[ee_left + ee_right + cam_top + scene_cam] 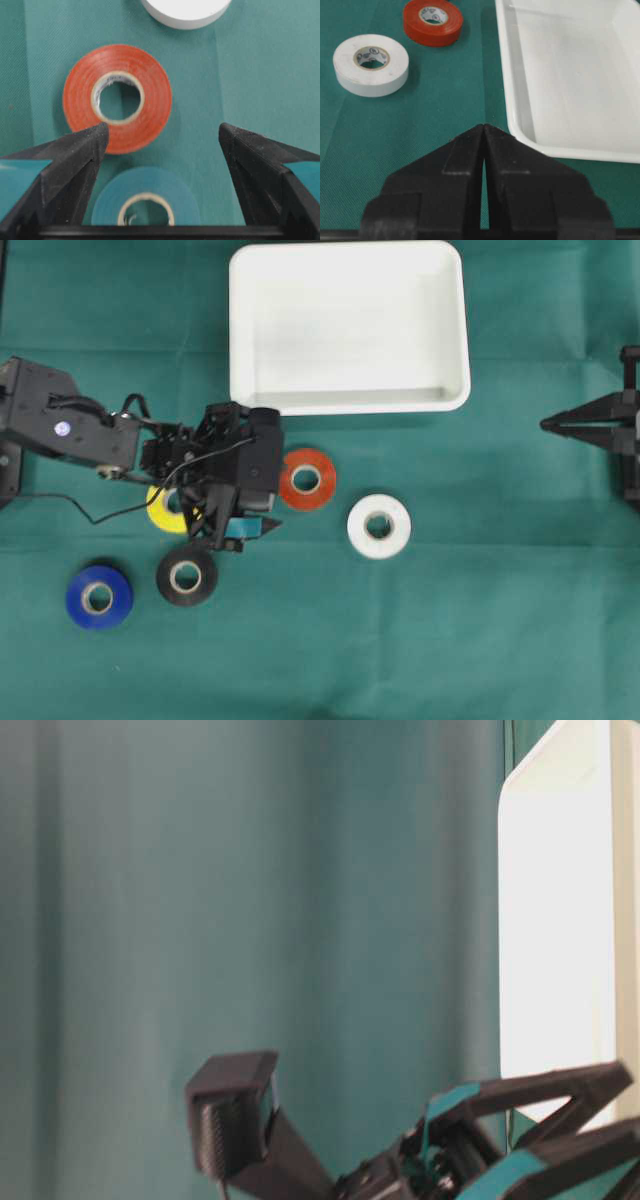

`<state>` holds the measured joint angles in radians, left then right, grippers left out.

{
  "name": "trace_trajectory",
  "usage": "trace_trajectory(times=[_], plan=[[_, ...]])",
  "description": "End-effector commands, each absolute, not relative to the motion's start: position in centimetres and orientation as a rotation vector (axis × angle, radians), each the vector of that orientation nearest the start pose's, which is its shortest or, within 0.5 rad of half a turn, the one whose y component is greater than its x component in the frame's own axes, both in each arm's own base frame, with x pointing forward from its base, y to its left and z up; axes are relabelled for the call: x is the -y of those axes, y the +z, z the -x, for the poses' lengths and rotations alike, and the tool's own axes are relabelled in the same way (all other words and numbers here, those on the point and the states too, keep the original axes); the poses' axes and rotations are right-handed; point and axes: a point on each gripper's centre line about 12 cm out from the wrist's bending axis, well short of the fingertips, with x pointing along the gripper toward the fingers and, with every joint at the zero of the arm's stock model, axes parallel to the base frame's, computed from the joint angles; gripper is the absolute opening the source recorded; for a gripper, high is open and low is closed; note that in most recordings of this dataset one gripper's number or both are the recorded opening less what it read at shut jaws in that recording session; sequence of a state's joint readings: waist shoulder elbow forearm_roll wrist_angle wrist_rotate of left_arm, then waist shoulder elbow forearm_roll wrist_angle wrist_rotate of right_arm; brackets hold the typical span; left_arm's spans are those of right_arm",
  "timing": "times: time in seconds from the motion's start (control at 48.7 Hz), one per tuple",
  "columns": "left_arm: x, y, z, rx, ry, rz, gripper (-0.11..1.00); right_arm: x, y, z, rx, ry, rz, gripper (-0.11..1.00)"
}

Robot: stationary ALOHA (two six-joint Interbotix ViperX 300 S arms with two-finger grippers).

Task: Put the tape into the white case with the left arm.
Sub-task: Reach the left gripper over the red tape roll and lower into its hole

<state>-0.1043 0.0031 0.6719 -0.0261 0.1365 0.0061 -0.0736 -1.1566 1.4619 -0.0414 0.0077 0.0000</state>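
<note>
While your left hand (160,145) hangs spread wide over the counter (480,620), a teal roll (145,200) lies between its fingers, the red roll (117,97) at 11 o'clock. Your right hand (484,131) is pressed together, holding nothing. At 12, the case (350,400) sits bare.

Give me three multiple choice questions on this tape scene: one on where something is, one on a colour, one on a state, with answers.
1. Seen from overhead, the red roll lies:
A) inside the white case
B) on the green cloth, outside the case
C) stacked on another roll
2. The leftmost roll overhead is:
A) blue
B) white
C) red
3. The right tool is:
A) wide open
B) holding a roll
C) shut
Answers: 1 B, it rests on cloth below the case's rim. 2 A, its top face is plainly blue. 3 C, its fingers meet with nothing between.
</note>
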Motion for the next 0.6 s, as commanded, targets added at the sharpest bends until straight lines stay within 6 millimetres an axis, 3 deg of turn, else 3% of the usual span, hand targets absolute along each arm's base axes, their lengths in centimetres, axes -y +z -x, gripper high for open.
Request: trace_trajectory(times=[0.0, 0.575], plan=[[4.1, 16.3, -38.5, -0.776, -0.096, -0.021, 1.0, 1.1, 17.9, -14.9, -0.307, -0.069, 0.028, -0.09], [4.2, 13.2, -40.3, -0.844, -0.093, -0.028, 1.0, 1.1, 17.9, -14.9, -0.306, -0.069, 0.025, -0.09]])
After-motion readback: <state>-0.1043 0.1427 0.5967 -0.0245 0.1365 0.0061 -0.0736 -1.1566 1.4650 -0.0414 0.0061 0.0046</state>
